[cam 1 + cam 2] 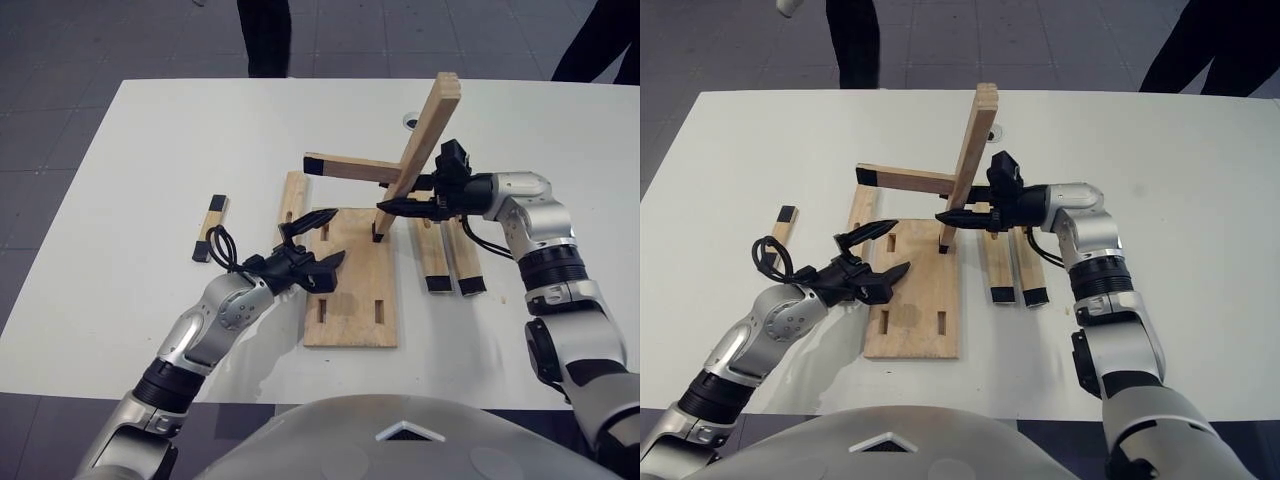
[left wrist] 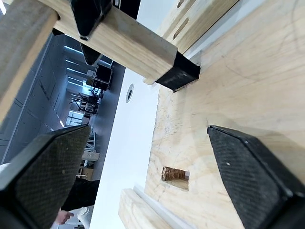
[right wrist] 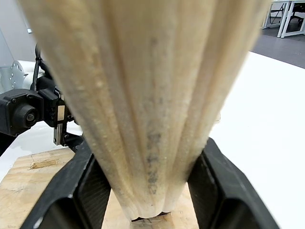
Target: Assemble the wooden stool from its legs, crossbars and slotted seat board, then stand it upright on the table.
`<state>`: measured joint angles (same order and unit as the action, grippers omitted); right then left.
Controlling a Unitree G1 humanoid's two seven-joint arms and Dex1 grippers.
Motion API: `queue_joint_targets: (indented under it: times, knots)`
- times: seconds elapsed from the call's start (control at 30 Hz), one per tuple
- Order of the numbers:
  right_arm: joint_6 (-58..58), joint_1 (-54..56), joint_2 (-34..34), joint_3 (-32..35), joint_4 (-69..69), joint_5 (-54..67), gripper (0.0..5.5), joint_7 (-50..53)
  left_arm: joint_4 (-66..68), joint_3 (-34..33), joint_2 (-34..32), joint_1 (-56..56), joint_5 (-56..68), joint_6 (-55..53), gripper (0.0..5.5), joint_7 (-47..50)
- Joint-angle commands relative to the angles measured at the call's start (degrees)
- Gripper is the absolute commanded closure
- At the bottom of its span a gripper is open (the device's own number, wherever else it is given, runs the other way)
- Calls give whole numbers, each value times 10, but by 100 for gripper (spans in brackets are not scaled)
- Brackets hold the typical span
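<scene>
Pale wood makes up every part laid out on the white table [image 1: 130, 150]. The slotted seat board [image 1: 350, 300] is seen lying flat, partly under the left claw [image 1: 318, 245], whose two fingers are spread wide above the board's far-left part with nothing between them. In the left wrist view one slot [image 2: 174, 174] is shown in the board between those spread fingers.

A leg [image 1: 425, 135] is clamped low down by the right claw [image 1: 392, 206]; in the right wrist view the wood is pressed between both black fingers. The leg is held tilted, with its top leaning towards the claw. Its black-capped lower end is set at the board's far part, just below the claw; whether it sits in a slot cannot be told. A crossbar [image 1: 350, 167] with a black end is joined to this leg and juts out beyond the claw towards the robot's left, raised off the table.

Two loose legs [image 1: 432, 258] are laid side by side beneath the right claw's wrist, just beside the board. Another leg [image 1: 291, 200] lies just beyond the left claw along the board's edge. A short bar [image 1: 210, 228] with black ends lies well outward of the left claw.
</scene>
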<state>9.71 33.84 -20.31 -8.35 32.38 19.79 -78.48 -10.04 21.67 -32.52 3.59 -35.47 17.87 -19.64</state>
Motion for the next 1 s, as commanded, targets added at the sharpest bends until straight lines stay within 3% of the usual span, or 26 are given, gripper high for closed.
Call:
queue_joint_targets:
  times: [0.03, 0.23, 0.57, 1.0]
  knots:
    - [-7, 18, 9, 0, 22, -13, 340, 3, 18, 35, -8, 23, -8, -7, 94, -43]
    - [-20, 12, 1, -15, 43, -37, 340, -15, 15, 40, -15, 27, -6, -6, 94, -51]
    - [-101, -10, 5, -74, 191, -114, 340, 6, -1, 46, -23, 43, 5, 0, 94, -60]
    - [-82, -3, -4, -113, 283, -152, 340, 41, -14, 75, -23, 65, 15, 17, 94, -67]
